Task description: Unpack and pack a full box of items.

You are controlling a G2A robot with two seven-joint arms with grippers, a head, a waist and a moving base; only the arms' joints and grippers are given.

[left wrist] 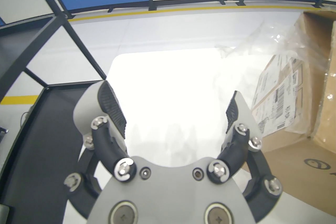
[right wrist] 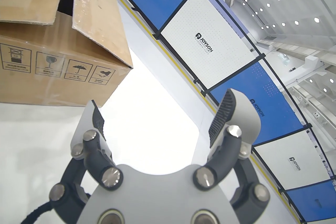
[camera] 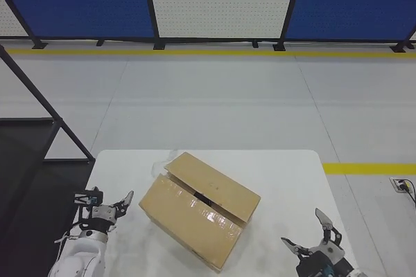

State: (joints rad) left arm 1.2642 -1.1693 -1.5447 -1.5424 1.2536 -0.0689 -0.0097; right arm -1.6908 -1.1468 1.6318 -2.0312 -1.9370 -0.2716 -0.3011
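A brown cardboard box stands turned at an angle in the middle of the white table, its top flaps almost shut with a dark gap between them. Clear film sticks out at its far left corner. My left gripper is open near the table's left edge, apart from the box, with nothing between its fingers. My right gripper is open at the front right, apart from the box, and holds nothing.
A black metal rack stands just off the table's left side. Bare tabletop lies behind the box and to its right. Blue and white partition panels close off the floor at the back.
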